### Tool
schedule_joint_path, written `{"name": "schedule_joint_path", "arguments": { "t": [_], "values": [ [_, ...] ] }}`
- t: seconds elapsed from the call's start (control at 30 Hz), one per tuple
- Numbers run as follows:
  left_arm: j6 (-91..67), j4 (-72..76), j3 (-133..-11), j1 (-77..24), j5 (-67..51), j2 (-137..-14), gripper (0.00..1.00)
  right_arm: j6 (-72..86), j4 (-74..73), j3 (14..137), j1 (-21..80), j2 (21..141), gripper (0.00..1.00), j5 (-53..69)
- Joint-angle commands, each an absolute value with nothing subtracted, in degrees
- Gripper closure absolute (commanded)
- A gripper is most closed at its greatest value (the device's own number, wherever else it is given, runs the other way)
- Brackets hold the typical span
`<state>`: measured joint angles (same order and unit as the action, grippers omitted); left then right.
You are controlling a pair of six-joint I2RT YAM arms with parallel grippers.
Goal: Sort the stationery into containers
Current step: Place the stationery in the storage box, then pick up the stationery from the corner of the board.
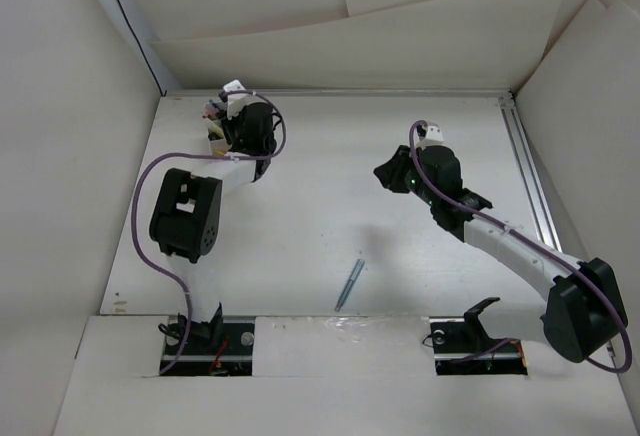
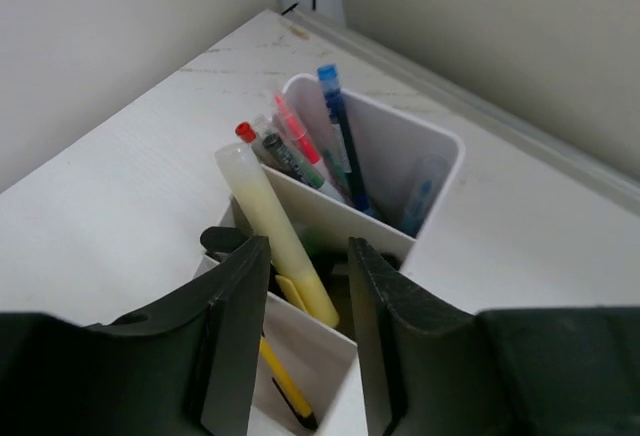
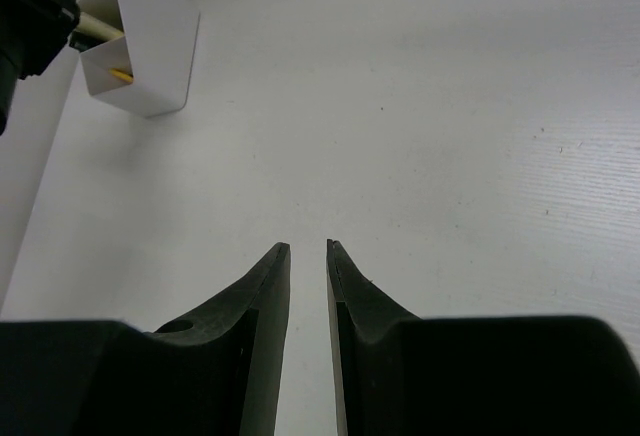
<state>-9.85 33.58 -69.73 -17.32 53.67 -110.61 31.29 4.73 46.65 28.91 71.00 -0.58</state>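
Note:
The white divided container (image 2: 440,171) stands at the table's far left corner (image 1: 214,136). Its far compartment holds a blue pen (image 2: 340,131), red pens (image 2: 293,128) and others. A yellow-green highlighter (image 2: 268,218) leans in the middle compartment, between the fingers of my left gripper (image 2: 308,248), which is open and hovers just above the box; the right finger is clear of the highlighter. A yellow pen (image 2: 285,381) lies in the near compartment. One teal-grey pen (image 1: 350,284) lies on the table near the front. My right gripper (image 3: 308,246) hangs empty above mid-table, fingers nearly together.
White walls close in the table on the left and at the back (image 1: 90,156). A metal rail (image 1: 530,176) runs along the right side. The container (image 3: 150,56) also shows at the upper left of the right wrist view, with the left arm beside it.

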Motion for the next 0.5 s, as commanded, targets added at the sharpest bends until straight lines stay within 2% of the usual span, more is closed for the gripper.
{"name": "schedule_joint_path", "arguments": {
  "t": [0.0,0.1,0.2,0.23,0.43,0.47],
  "values": [
    [-14.30,30.88,-69.87,-20.12,54.15,-100.82,0.67,30.67,8.26,47.02,29.18,69.96,0.73,-0.09],
    [-18.88,23.33,-69.87,-23.45,48.88,-95.64,0.70,31.20,8.26,47.02,29.18,69.96,0.75,-0.79],
    [-26.09,16.63,-69.87,-28.80,39.39,-92.13,0.74,31.20,8.26,46.41,29.18,69.35,0.90,-3.16],
    [-26.97,14.61,-68.74,-30.48,36.85,-91.50,0.74,31.20,8.26,46.41,29.18,69.35,1.00,-3.77],
    [-29.70,6.08,-65.93,-42.52,15.85,-92.89,0.74,32.34,6.25,45.35,27.43,66.71,0.99,-8.43],
    [-29.71,3.98,-64.87,-43.58,13.30,-92.90,0.74,32.95,5.54,45.35,27.42,66.71,0.91,-8.44]
  ]
}}
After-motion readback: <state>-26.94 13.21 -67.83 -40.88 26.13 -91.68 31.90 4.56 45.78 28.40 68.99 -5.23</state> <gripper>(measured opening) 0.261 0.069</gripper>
